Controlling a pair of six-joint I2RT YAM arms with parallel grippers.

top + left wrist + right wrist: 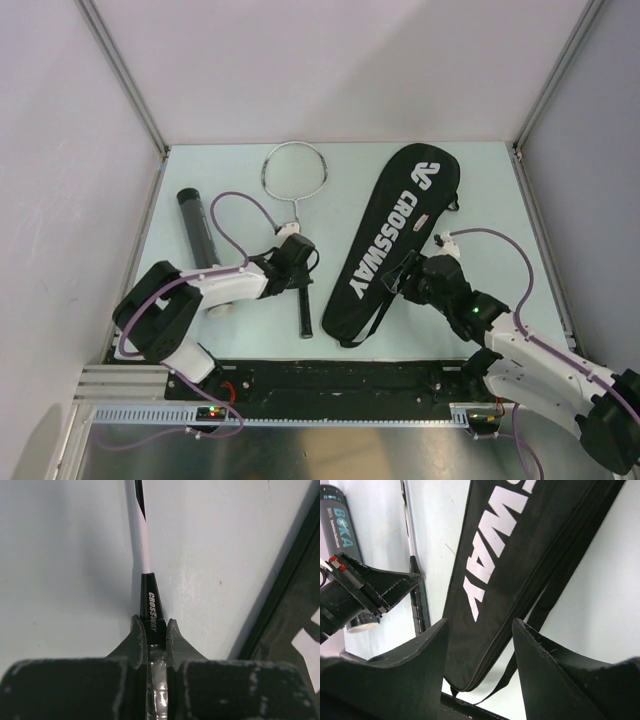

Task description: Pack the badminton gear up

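Observation:
One silver racquet (296, 172) lies on the table with its head far and its black handle (303, 312) near. My left gripper (295, 256) is shut on it where the shaft meets the handle. In the left wrist view the jaws (152, 625) clamp the black "CROSSWAY" cone (151, 611). The black "CROSSWAY" bag (395, 235) lies to the right. My right gripper (413, 280) is open and empty above its narrow near end (520, 545). The black tube (198, 232) lies at the left. No second racquet or shuttlecocks show.
A small white thing (218, 307) sits at the tube's near end; I cannot tell what it is. The bag's strap (375, 318) loops toward the black base rail (330, 380). Walls stand left, right and far. The left arm (365, 587) shows in the right wrist view.

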